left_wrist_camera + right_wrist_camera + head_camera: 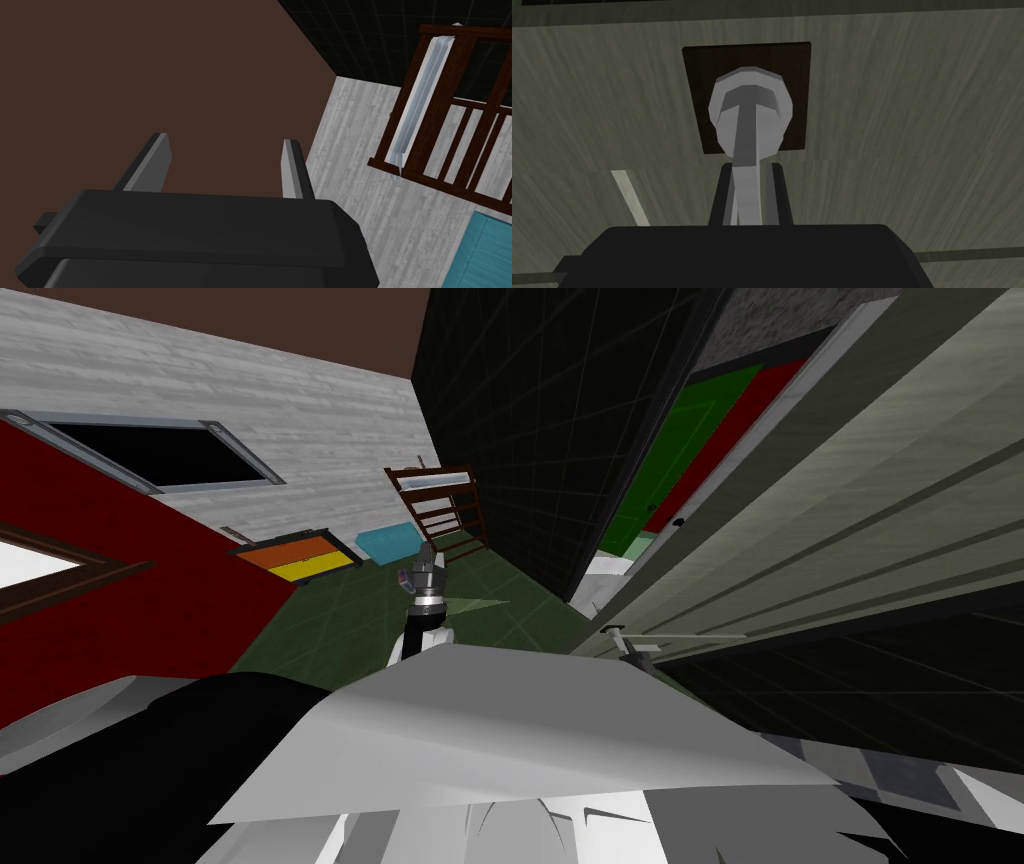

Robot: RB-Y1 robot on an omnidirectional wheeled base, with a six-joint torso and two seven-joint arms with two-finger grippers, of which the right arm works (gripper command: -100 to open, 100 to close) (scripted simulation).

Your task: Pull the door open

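The light grey lever handle (747, 135), mid-frame on the grey-green door (912, 100), is being pinched by the right jaws, its length running straight ahead (left jaws being held spread).

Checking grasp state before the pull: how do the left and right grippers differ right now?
Jaws: the left gripper has them wide apart, nothing between; the right gripper has them pressed on the lever of the grey door handle. Place: the left gripper hangs in free space, away from the door; the right gripper sits close to the grey-green door face. Both share a dark box body.
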